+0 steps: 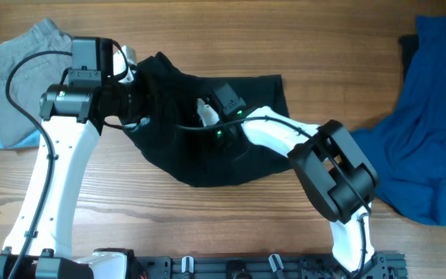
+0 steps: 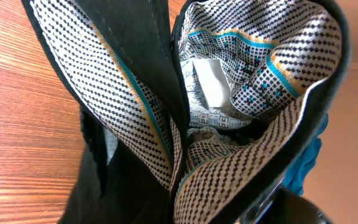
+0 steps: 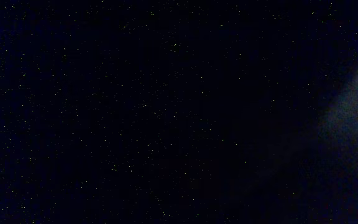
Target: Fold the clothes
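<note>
Black garment (image 1: 207,159) bunched on table (image 1: 207,232); checked lining (image 2: 278,149), teal-orange stripe, white label (image 2: 207,84) unreadable to me; left pincer (image 1: 130,68) shut on the garment; right pincer (image 1: 206,112) cloth-hidden, its grip I cannot tell

This looks like a robotics lab: left arm (image 1: 49,194) and right arm (image 1: 339,178) stand on a black rail (image 1: 246,266) by a wood-grain table (image 1: 207,225).
</note>
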Tool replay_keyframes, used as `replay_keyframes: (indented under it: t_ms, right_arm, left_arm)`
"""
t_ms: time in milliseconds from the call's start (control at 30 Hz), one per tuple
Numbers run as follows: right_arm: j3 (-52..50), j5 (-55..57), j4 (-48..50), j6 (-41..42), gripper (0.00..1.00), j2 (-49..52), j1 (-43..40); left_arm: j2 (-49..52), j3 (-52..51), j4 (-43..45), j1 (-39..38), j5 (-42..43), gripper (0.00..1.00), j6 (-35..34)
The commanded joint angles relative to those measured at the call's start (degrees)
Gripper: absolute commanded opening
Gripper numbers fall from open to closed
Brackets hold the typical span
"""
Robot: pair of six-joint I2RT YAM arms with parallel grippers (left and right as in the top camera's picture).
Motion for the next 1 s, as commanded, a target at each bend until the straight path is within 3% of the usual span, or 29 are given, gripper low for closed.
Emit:
replay_keyframes:
  t_ms: [0,267,433,533,700,867,967]
  right_arm:
    - [0.57,-0.46,0.72,1.51,0.05,0.63,0.35]
    - [2.86,16.94,-22.05,-8.98,0.05,-15.63,-18.88]
    - [0.37,23.39,-28.09,-10.54,0.04,-15.45,-29.51]
    - [-3.74,23.34,-26.75,-10.88,0.04,-14.25,-30.45]
    - [-11.63,20.68,-21.81,-10.14,0.04,-13.81,-28.81]
    - [-14.03,19.47,-21.03,-9.73,0.05,-13.81,-28.24]
    - [-15.13,17.94,-20.9,-9.7,0.04,-13.81,-28.2]
  left_arm:
    - [-0.57,0.74,0.24,0.07,3.78,0.04,-1.01]
    - [0.72,0.7,-0.94,-0.02,0.33,0.04,-1.01]
    - [0.92,0.7,-0.5,-0.39,0.33,0.04,-1.03]
    - [1.49,0.7,1.38,-2.91,0.28,0.04,-1.38]
    - [6.67,0.7,6.32,-12.72,-5.03,0.04,-9.9]
    - [15.39,0.7,17.84,-22.82,-5.75,0.04,-18.91]
    - [19.87,0.7,27.08,-26.99,-6.1,0.04,-18.88]
